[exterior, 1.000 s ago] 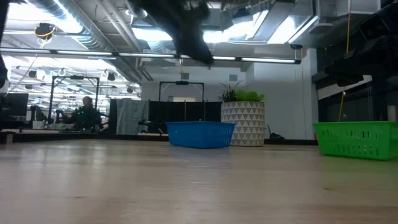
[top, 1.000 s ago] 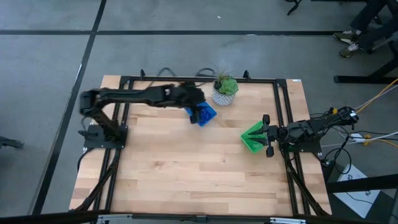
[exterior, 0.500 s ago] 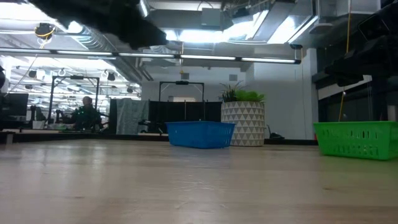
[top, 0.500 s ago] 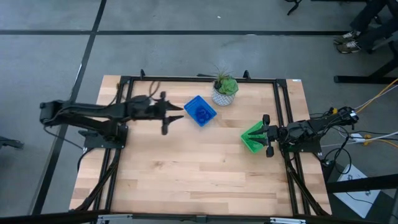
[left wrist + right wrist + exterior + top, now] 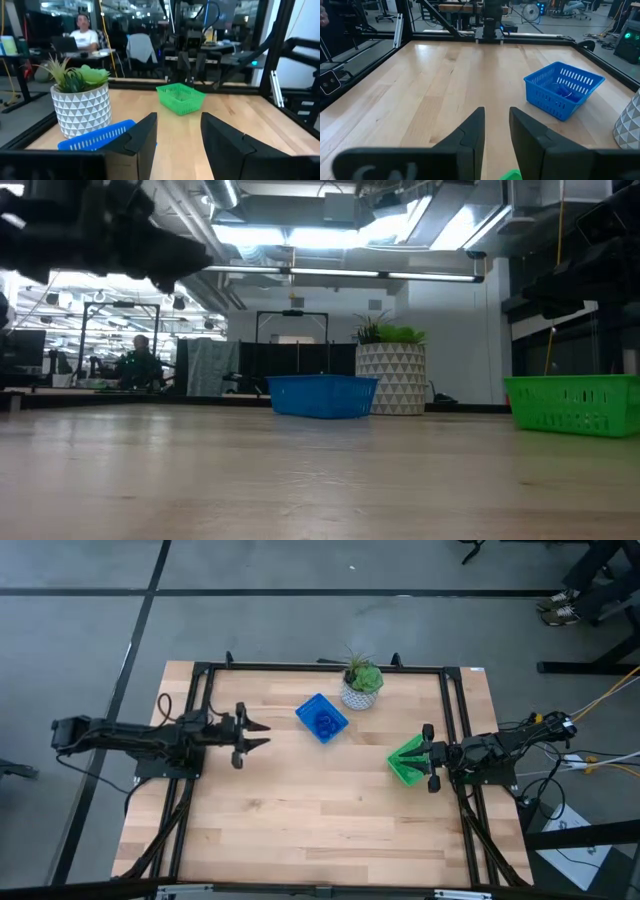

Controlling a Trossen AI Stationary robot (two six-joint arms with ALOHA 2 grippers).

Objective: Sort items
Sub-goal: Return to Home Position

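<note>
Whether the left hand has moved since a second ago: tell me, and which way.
Yes. Seen from above, the left hand has pulled back leftward from over the blue tray and now sits apart from it.

**Front and middle open; obstacles at the back and right edge**

The worktop lies bare across its front half and middle, so a gripper can sweep there freely. At the back, the blue tray and the potted plant stand near each other with a narrow gap between them. The green tray sits near the right edge, directly at the right gripper. The left gripper hangs near the left edge, apart from the blue tray. Black frame rails border the back and sides.
</note>
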